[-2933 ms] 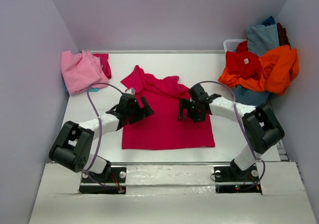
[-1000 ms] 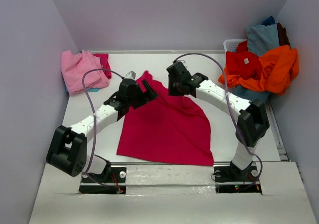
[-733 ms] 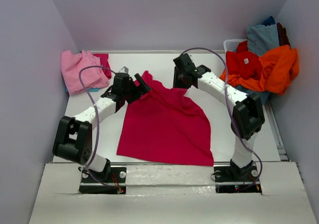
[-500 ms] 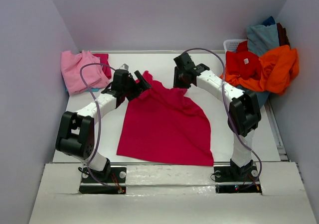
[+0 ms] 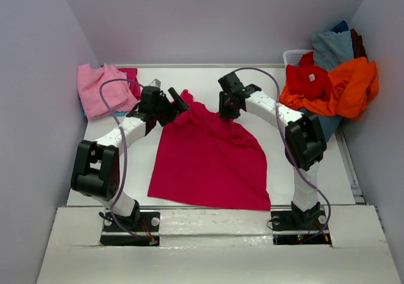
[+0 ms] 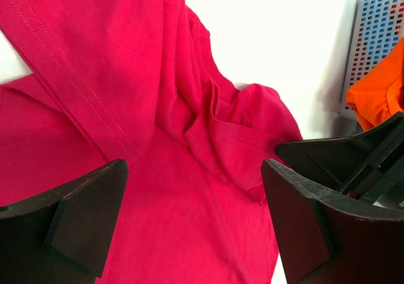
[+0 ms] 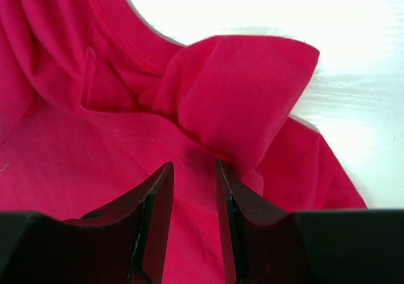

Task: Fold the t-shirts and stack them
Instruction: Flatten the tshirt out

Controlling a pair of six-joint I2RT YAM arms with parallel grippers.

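Cloth: crimson-magenta cotton short-sleeved t-shirt (image 5: 208,164), thin and limp. It likely weighs almost nothing, sags wherever it is lifted and holds no shape of its own.
Whereabouts: spread on the white table (image 5: 281,170). Its rumpled collar-and-sleeve end lies directly under both grippers, and its body runs back from them toward the arm bases.
Left gripper (image 5: 172,107): jaws spread wide with nothing between them, hanging just over the shirt. A band with double stitching lies below its left finger, and a creased sleeve lies toward its right finger.
Right gripper (image 5: 226,110): fingers drawn almost together, leaving a narrow slit. A folded sleeve flap sits just ahead of the tips. I cannot tell whether any cloth is pinched.
Texture: fine matte knit with parallel stitch rows along the hems and a curved collar seam. The weave should give the pads good friction, so it is not slippery.
Shape: flat and smooth at the end away from the grippers, heaped in soft ridges and overlapping flaps beneath them.
Hold: best taken at a seam or shoulder edge, where the doubled fabric gives the fingers more to bite, with one gripper at each corner. A pinch in mid-panel would probably only raise a tent.
Fragility: none to speak of; the danger is fresh wrinkles, not damage.
Other shirts: a crumpled light pink tee (image 5: 101,91) lies well out beyond the left gripper. A heap of orange, red and grey-blue tees (image 5: 334,85) spills over a white lattice plastic basket (image 5: 293,57), well out past the right gripper.
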